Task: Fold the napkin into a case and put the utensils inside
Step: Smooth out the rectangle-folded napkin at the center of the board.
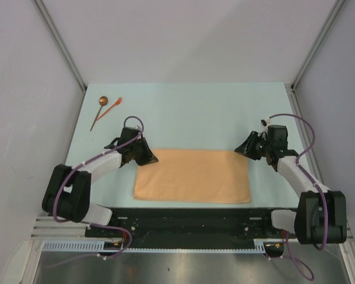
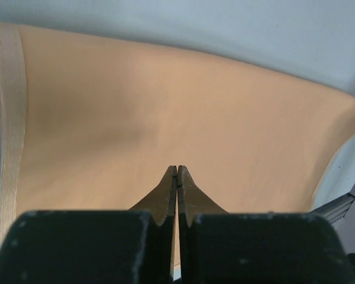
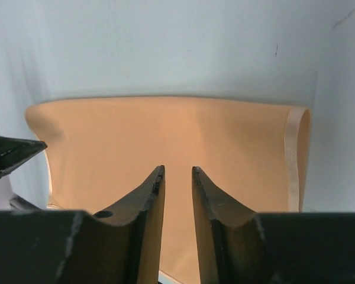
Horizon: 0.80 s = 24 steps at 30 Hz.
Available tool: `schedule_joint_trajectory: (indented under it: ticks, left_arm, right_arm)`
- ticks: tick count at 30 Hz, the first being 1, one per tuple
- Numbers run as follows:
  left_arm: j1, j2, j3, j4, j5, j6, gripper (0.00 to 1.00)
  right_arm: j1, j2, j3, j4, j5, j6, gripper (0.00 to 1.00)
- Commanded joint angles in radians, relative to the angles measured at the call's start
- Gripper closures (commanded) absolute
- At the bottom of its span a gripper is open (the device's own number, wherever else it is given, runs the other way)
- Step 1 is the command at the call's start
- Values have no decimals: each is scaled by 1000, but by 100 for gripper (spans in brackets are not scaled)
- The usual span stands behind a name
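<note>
Top external view: the napkin [image 1: 192, 176] lies flat on the pale table [image 1: 195, 112] as a wide rectangle, close to the near edge and between the two arms. The left gripper [image 1: 149, 158] sits at its far left corner and the right gripper [image 1: 241, 149] at its far right corner, both low over the cloth. The spoon [image 1: 100, 109] and the orange-red fork [image 1: 112, 107] lie in the far left part of the table, well apart from the napkin; the spoon's round bowl points away from the arms and its handle slants toward the near left, with the fork just beside it on the right, and I cannot tell whether they touch. Left wrist view: the left gripper [image 2: 177, 173] has its jaws pressed together with no gap, tips over the napkin [image 2: 165, 106], which fills most of the view; whether any cloth is pinched between them cannot be told. A paler ribbed strip runs along the cloth's left edge there. Right wrist view: the right gripper [image 3: 177, 173] has its jaws a narrow way apart, nothing between them, with the napkin [image 3: 165, 130] showing through the gap and a paler strip along the cloth's right edge.
</note>
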Motion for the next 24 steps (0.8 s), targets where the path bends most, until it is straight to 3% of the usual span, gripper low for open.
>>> schedule_joint_trajectory:
  ticks: [1, 12, 17, 21, 24]
  left_arm:
    - [32, 90, 28, 153, 7, -14, 100]
    - [112, 219, 10, 172, -47, -53, 100]
    - [106, 154, 43, 141, -30, -31, 100]
    - [109, 54, 51, 119, 0, -48, 93]
    - [130, 84, 68, 106, -22, -51, 94]
  right_arm:
    - [-29, 110, -47, 260, -174, 24, 72]
    - [-175, 460, -32, 429, -272, 64, 77]
    - [-160, 399, -25, 392, -303, 67, 75]
    - [-137, 293, 1, 340, -292, 90, 71]
    - [-118, 296, 16, 355, -280, 107, 69]
